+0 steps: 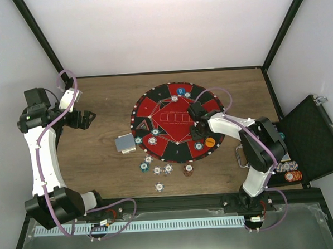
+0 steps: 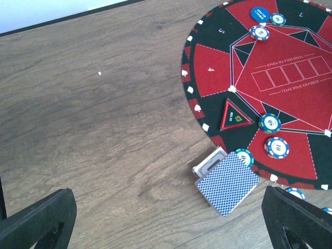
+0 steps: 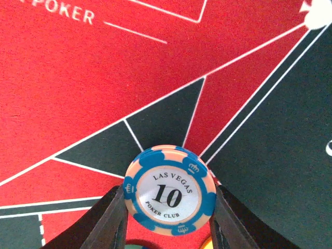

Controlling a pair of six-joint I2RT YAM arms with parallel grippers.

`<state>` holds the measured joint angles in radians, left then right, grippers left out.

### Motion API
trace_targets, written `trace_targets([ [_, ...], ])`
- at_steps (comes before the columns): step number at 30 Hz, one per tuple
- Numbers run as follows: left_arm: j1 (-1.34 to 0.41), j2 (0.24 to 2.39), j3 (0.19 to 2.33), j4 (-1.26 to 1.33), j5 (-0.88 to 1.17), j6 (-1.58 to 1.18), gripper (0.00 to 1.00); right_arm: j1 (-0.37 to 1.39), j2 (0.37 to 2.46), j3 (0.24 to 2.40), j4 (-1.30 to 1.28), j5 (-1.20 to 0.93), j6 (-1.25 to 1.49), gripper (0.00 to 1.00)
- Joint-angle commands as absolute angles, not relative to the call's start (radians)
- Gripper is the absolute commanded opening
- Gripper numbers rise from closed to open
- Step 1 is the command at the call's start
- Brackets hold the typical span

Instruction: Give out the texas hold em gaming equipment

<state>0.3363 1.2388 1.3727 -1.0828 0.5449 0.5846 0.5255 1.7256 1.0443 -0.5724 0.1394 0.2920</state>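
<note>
One blue chip held between the right jaws.

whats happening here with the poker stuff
The right gripper has a blue 10 chip pinched between its fingers over the red-and-black mat. The left gripper hangs open over the table, holding nothing. Other chips sit on the mat, loose chips lie in front, and a card deck rests at its left edge.
</note>
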Motion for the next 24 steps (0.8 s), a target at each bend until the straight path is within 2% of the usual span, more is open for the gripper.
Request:
trace_targets([
  [1, 0.342, 1.237, 1.376, -1.087, 0.569, 0.611, 1.00, 0.513, 1.744, 1.037, -0.542, 0.172, 0.316, 0.19],
  [10, 0.342, 1.240, 1.372, -1.082, 0.572, 0.614, 1.00, 0.494, 1.752, 1.021, -0.530, 0.185, 0.322, 0.21],
  [15, 0.342, 1.236, 1.369, -1.083, 0.565, 0.621, 1.00, 0.493, 1.754, 1.047, -0.561, 0.190, 0.321, 0.47],
  [18, 0.342, 1.238, 1.370, -1.083, 0.565, 0.621, 1.00, 0.494, 1.724, 1.077, -0.601, 0.215, 0.321, 0.67],
  [19, 0.342, 1.237, 1.370, -1.082, 0.567, 0.620, 1.00, 0.493, 1.711, 1.091, -0.617, 0.222, 0.321, 0.71],
  [24, 0.342, 1.239, 1.378, -1.082, 0.578, 0.612, 1.00, 0.528, 1.618, 1.163, -0.696, 0.229, 0.335, 0.74],
])
